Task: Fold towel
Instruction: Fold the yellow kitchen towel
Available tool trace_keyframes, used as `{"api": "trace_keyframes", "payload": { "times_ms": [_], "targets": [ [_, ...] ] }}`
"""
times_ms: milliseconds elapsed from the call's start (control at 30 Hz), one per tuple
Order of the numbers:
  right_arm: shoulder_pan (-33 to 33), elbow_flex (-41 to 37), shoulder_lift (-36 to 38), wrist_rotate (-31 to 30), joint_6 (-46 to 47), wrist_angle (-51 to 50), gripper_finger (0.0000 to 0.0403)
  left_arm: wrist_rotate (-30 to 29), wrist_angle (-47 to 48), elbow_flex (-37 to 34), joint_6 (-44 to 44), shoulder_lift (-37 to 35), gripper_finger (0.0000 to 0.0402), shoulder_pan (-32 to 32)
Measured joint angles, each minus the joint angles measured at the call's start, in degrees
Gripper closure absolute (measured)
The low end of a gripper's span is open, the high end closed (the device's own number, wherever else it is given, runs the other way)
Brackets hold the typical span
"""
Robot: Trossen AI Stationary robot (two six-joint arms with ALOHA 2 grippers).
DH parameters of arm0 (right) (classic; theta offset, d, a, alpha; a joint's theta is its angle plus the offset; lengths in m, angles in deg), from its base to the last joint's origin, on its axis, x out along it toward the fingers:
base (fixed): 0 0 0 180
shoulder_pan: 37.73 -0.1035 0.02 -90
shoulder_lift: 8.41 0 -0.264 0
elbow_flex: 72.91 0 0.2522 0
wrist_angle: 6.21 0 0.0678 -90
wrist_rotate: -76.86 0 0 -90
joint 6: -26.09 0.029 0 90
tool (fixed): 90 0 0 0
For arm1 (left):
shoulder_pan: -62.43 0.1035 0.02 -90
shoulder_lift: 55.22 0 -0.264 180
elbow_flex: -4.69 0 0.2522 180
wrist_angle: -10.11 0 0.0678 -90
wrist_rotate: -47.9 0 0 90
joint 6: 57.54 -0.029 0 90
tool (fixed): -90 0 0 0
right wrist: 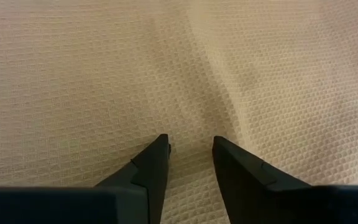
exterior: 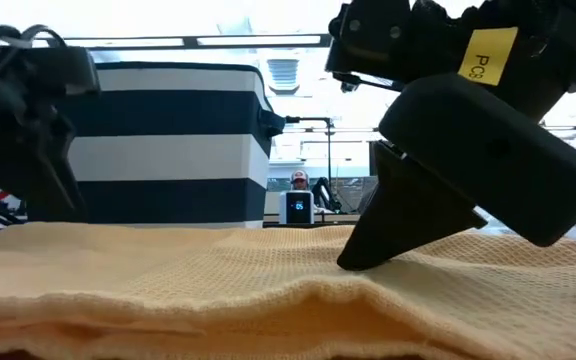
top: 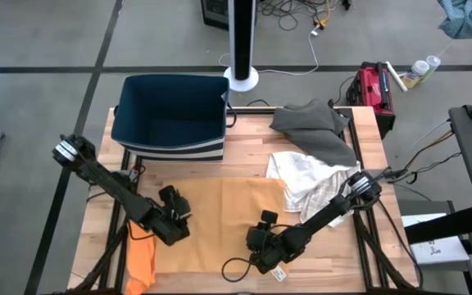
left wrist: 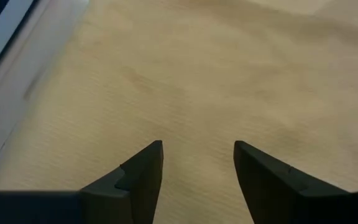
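With our left gripper [left wrist: 197,155] and right gripper [right wrist: 190,146] parted, empty, only the right against the tan towel [top: 220,213], closing risked pinching only the top layer.

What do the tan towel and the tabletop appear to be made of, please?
Tan towel: probably cotton waffle weave, matte; a fine grid of small woven cells shows and it lies in soft ripples. Tabletop: apparently wood, butcher-block style, with pale joined strips and a smooth, lightly finished look.

Other things on and around the table

A dark blue bin [top: 170,115] with striped sides stands at the table's far edge, a grey cloth [top: 314,123] and a white cloth [top: 306,180] lie crumpled beside it, an orange cloth [top: 140,258] lies by the tan towel's left side, and a red case [top: 373,86] sits on the floor.
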Motion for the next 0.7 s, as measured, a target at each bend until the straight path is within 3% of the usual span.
{"api": "trace_keyframes", "payload": {
  "times_ms": [100,400,533,700],
  "targets": [
    [-0.6,0.9,0.0,-0.2,0.0,0.0,0.0275,1.1,-2.1,0.6,-0.8,0.2,0.0218,-0.7],
    [-2.2,2.2,0.0,-0.7,-0.1,6.6,0.0285,8.7,-23.1,1.0,-8.1,6.9,0.022,-5.4],
    [-3.2,1.6,0.0,0.1,-1.9,13.1,0.0284,10.0,-23.0,3.3,-8.3,11.2,0.022,-7.4],
    [-3.4,1.4,0.0,2.5,-2.8,13.9,0.0276,8.5,-14.0,6.0,-6.1,14.7,0.0224,-7.5]
  ]
}}
